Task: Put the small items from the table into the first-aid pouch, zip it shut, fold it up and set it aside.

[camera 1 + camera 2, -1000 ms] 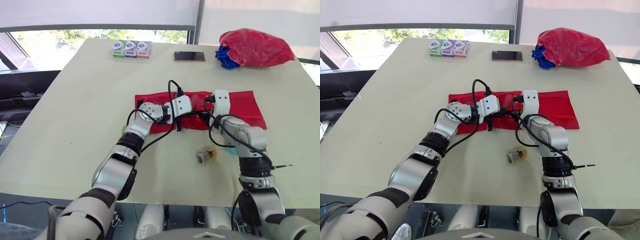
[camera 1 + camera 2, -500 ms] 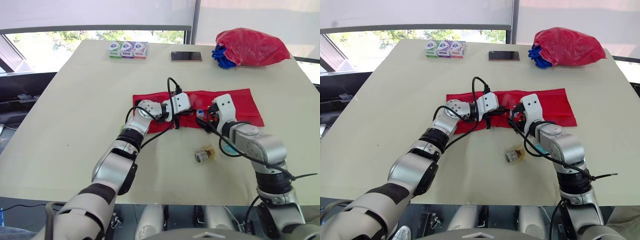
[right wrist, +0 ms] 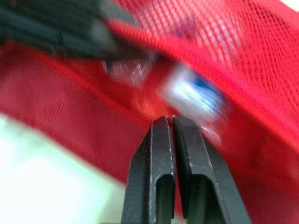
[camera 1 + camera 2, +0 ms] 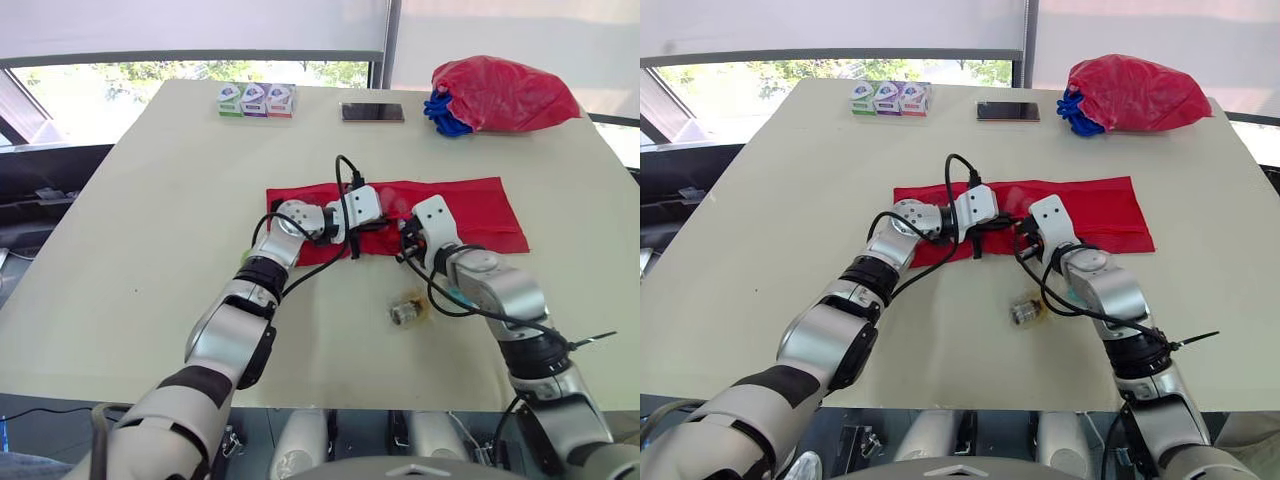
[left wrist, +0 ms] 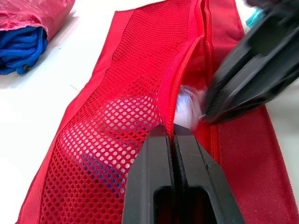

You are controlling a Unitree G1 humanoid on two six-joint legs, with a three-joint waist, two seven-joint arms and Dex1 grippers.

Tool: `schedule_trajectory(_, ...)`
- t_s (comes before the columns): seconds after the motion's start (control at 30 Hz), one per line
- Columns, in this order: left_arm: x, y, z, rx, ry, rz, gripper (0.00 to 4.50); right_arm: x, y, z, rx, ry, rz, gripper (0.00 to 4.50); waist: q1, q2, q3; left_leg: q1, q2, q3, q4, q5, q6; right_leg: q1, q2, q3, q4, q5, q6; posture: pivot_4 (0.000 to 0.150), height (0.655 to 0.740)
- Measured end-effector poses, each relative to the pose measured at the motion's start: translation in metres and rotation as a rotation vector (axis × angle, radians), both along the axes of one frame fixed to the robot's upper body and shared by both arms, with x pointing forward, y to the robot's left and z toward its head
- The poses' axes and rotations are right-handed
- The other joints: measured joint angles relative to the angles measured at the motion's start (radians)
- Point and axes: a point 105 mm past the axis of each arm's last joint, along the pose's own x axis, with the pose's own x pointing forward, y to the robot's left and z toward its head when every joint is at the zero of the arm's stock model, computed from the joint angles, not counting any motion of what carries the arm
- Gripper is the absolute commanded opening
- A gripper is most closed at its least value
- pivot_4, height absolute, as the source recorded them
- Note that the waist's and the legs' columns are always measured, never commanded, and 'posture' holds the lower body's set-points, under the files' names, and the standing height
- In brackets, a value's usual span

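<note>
- The first-aid pouch [image 4: 480,205] lies flat at mid-frame on the tabletop [image 4: 170,220], its long axis running left to right. Its mesh flap [image 5: 135,74] is raised at the lower-middle edge, leaving a mouth.
- The left pincer [image 5: 171,133] is pressed together on the rim of that flap, holding the mouth up.
- A blue-and-white packet [image 3: 194,93] sits just inside the mouth.
- The right pincer [image 3: 172,122] is at the mouth too, fingers pressed together with nothing visible between them.
- A clear-wrapped item [image 4: 410,310] lies loose below the pouch in the frame. It is just below the right pincer and nearer that arm, so the right arm looks the likelier one to fetch it.
- A teal item [image 4: 457,298] lies beside it, partly under the right forearm.
- Along the upper edge — three small boxes [image 4: 258,100], a phone [image 4: 372,112] and a red bag [image 4: 510,92] — all well apart from the pouch.
</note>
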Motion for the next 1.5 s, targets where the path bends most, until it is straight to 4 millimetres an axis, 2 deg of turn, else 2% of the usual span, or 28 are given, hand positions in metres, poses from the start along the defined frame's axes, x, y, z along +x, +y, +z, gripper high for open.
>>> schedule_trajectory(0.1, -0.001, 0.0, 0.0, -0.001, 0.002, -0.005, 0.0, 0.012, 0.005, 0.01, 0.008, -0.09, -0.008, 0.13, 0.001, 0.0, 0.0, 0.0, 0.0, 0.0, 0.0, 0.001, -0.001, 0.0, 0.0, 0.0, 0.0, 0.0, 0.0, 0.15, 0.74)
schedule_trajectory(0.23, -0.001, 0.0, 0.0, 0.0, 0.003, -0.008, 0.0, 0.011, 0.004, 0.006, 0.007, -0.095, -0.005, 0.13, 0.0, 0.0, 0.0, 0.0, 0.0, 0.0, 0.0, 0.001, -0.001, 0.0, 0.0, 0.0, 0.0, 0.0, 0.0, 0.15, 0.74)
schedule_trajectory(0.4, -0.001, -0.001, 0.0, 0.0, 0.001, -0.01, 0.0, -0.012, -0.006, 0.002, -0.002, -0.085, 0.062, 0.13, 0.002, 0.0, 0.0, -0.001, 0.0, 0.0, 0.0, 0.0, 0.0, 0.0, 0.0, 0.0, -0.001, 0.0, 0.0, 0.15, 0.74)
schedule_trajectory(0.63, 0.0, 0.0, -0.003, 0.001, 0.011, -0.001, 0.0, -0.067, -0.015, 0.016, 0.018, -0.137, 0.269, 0.13, 0.003, 0.0, 0.0, 0.0, 0.0, -0.001, 0.0, -0.001, 0.002, 0.0, 0.0, -0.001, 0.0, 0.0, 0.0, 0.15, 0.74)
schedule_trajectory(0.67, 0.0, -0.001, -0.004, -0.002, 0.01, -0.004, 0.0, -0.081, -0.026, 0.021, 0.033, -0.176, 0.293, 0.13, 0.01, 0.0, 0.0, 0.0, 0.0, -0.001, 0.0, -0.001, 0.002, 0.0, 0.0, -0.001, -0.001, 0.0, 0.0, 0.15, 0.74)
schedule_trajectory(0.7, 0.0, 0.001, -0.004, 0.001, 0.011, 0.001, 0.0, -0.084, -0.03, 0.023, 0.03, -0.186, 0.3, 0.13, 0.011, -0.001, 0.0, 0.0, 0.0, -0.001, 0.0, -0.001, 0.002, 0.001, 0.0, -0.001, -0.001, 0.0, 0.0, 0.15, 0.74)
schedule_trajectory(0.73, 0.0, -0.001, -0.004, -0.002, 0.008, -0.004, 0.0, -0.096, -0.046, 0.029, 0.03, -0.22, 0.308, 0.13, 0.013, -0.001, 0.0, 0.0, 0.0, -0.001, 0.001, -0.001, 0.002, 0.001, 0.0, 0.0, -0.001, 0.0, 0.001, 0.15, 0.74)
schedule_trajectory(0.9, 0.001, 0.002, -0.006, 0.001, 0.016, 0.005, 0.0, -0.125, -0.093, 0.047, 0.098, -0.251, 0.297, 0.13, 0.024, -0.001, 0.0, 0.002, 0.0, 0.0, 0.001, -0.001, 0.002, 0.003, 0.0, 0.0, -0.001, 0.0, 0.0, 0.15, 0.74)
schedule_trajectory(0.93, 0.001, 0.002, -0.007, 0.001, 0.018, 0.006, 0.0, -0.134, -0.106, 0.052, 0.112, -0.254, 0.302, 0.63, 0.025, -0.001, 0.0, 0.002, 0.0, 0.0, 0.001, -0.001, 0.002, 0.003, 0.0, 0.0, -0.001, 0.0, 0.0, 0.15, 0.74)
schedule_trajectory(0.97, 0.001, 0.004, -0.008, 0.002, 0.022, 0.012, 0.0, -0.142, -0.117, 0.056, 0.113, -0.26, 0.303, 0.76, 0.026, -0.001, 0.0, 0.002, 0.001, 0.0, 0.001, -0.001, 0.002, 0.003, 0.0, 0.0, -0.001, 0.0, 0.0, 0.15, 0.74)
schedule_trajectory(1.0, 0.002, 0.005, -0.009, 0.002, 0.026, 0.015, 0.0, -0.149, -0.125, 0.061, 0.119, -0.266, 0.313, 1.39, 0.026, -0.001, 0.0, 0.002, 0.001, 0.0, 0.001, -0.001, 0.002, 0.003, 0.0, 0.0, -0.001, 0.0, 0.0, 0.15, 0.74)
schedule_trajectory(1.03, 0.002, 0.005, -0.009, 0.002, 0.027, 0.016, 0.0, -0.158, -0.135, 0.063, 0.113, -0.257, 0.328, 1.71, 0.026, -0.001, 0.0, 0.003, 0.001, 0.0, 0.001, -0.001, 0.002, 0.003, 0.0, 0.0, -0.001, 0.0, 0.0, 0.15, 0.74)
schedule_trajectory(1.1, 0.002, 0.006, -0.009, 0.002, 0.027, 0.017, 0.0, -0.168, -0.15, 0.064, 0.077, -0.23, 0.346, 2.78, 0.025, -0.001, 0.0, 0.003, 0.001, 0.001, 0.001, -0.001, 0.002, 0.003, 0.0, 0.001, -0.001, 0.0, 0.001, 0.15, 0.74)
schedule_trajectory(1.17, 0.003, 0.006, -0.007, 0.003, 0.021, 0.014, 0.0, -0.18, -0.165, 0.065, 0.01, -0.173, 0.39, 3.59, 0.026, -0.002, 0.001, 0.003, 0.001, 0.002, 0.001, -0.001, 0.002, 0.003, 0.0, 0.002, -0.001, 0.0, 0.001, 0.15, 0.74)
schedule_trajectory(1.2, 0.004, 0.007, -0.006, 0.006, 0.019, 0.016, 0.0, -0.186, -0.175, 0.069, -0.013, -0.151, 0.397, 4.24, 0.027, -0.002, 0.001, 0.003, 0.001, 0.001, 0.001, -0.001, 0.002, 0.003, 0.0, 0.001, -0.001, -0.001, 0.001, 0.15, 0.74)
schedule_trajectory(1.23, 0.004, 0.008, -0.006, 0.008, 0.019, 0.019, 0.0, -0.19, -0.182, 0.074, -0.021, -0.155, 0.393, 4.46, 0.026, -0.002, 0.001, 0.003, 0.001, 0.002, 0.001, -0.001, 0.002, 0.003, 0.0, 0.002, -0.001, -0.001, 0.001, 0.15, 0.74)
schedule_trajectory(1.33, 0.005, 0.008, -0.006, 0.01, 0.018, 0.019, 0.0, -0.201, -0.193, 0.087, -0.023, -0.126, 0.415, 4.46, 0.027, -0.001, 0.001, 0.003, 0.001, 0.002, 0.001, -0.001, 0.002, 0.003, 0.0, 0.002, -0.001, 0.0, 0.001, 0.15, 0.74)
schedule_trajectory(1.4, 0.006, 0.011, -0.006, 0.015, 0.014, 0.022, 0.0, -0.208, -0.196, 0.1, -0.056, -0.113, 0.437, 4.46, 0.026, -0.003, 0.001, 0.003, 0.002, 0.001, 0.001, -0.001, 0.002, 0.003, 0.0, 0.001, -0.001, 0.0, 0.0, 0.15, 0.74)
schedule_trajectory(1.5, 0.006, 0.011, -0.005, 0.016, 0.013, 0.022, 0.0, -0.212, -0.195, 0.108, -0.056, -0.092, 0.468, 4.46, 0.027, -0.003, 0.001, 0.003, 0.002, 0.001, 0.001, -0.001, 0.002, 0.003, 0.0, 0.001, -0.001, 0.0, 0.0, 0.15, 0.74)
